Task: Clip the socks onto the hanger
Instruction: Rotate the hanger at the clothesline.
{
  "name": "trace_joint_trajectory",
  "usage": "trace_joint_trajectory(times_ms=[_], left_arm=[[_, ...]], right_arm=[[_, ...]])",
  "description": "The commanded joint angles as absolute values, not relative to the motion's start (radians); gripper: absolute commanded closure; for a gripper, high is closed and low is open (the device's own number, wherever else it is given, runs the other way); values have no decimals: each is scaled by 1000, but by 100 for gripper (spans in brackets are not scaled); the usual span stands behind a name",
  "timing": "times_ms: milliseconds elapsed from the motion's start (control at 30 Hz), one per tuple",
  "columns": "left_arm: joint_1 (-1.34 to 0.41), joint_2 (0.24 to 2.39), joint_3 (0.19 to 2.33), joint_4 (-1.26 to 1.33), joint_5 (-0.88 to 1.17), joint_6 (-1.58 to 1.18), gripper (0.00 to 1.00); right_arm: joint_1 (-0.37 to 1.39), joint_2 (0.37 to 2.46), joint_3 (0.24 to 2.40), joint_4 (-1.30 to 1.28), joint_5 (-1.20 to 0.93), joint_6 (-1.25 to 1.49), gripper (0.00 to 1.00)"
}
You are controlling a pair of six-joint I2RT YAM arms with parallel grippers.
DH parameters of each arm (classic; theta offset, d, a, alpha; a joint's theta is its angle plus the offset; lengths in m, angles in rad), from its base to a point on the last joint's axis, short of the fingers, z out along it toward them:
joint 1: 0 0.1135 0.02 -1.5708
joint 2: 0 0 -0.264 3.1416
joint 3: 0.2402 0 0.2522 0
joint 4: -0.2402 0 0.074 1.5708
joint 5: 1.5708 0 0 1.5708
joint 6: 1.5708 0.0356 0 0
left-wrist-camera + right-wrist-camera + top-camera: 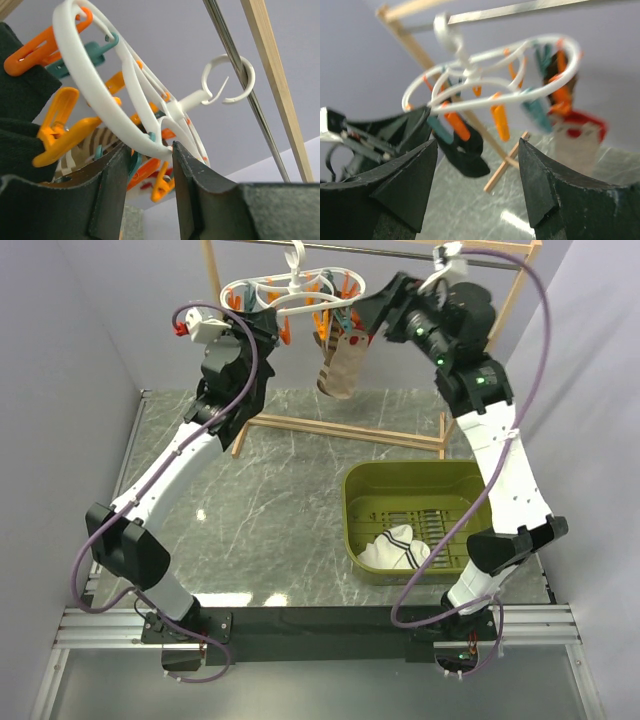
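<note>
The white oval hanger (pixel 285 290) hangs by its hook from the metal rod, with orange and teal clips under it. My left gripper (pixel 272 332) is up at the hanger's left side. In the left wrist view the white rim (pixel 100 95) runs down between its fingertips, and the gripper (pixel 149 147) is opening. My right gripper (pixel 372 308) is at the hanger's right side. In its wrist view it stands open (pixel 477 150) with nothing between the fingers, and the hanger (pixel 490 80) is ahead. The white socks (pixel 398 548) lie bunched in the green bin.
A brown striped sock (pixel 342 365) hangs from a clip on the hanger's right part. A black sock (pixel 465 152) hangs from another clip. The wooden rack frame (pixel 340 430) crosses the back of the marble table. The green bin (pixel 365 490) sits at the right front.
</note>
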State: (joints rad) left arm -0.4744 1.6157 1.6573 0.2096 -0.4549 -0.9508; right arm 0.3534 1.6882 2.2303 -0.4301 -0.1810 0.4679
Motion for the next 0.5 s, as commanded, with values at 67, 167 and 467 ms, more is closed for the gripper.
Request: trace_joint_trajectory(times_ms=[67,167,467], left_arm=[[-483,1554,1654,221,-494,-930,55],[-483,1539,1637,233,-468,-908,52],[-436,1520,1655,150,-353,-867,52]], right_arm=[[422,1648,2128,-329,-273,359,28],[448,1647,2094,-287,-325,315,28],[540,1729,2094,-204,-382,198,29]])
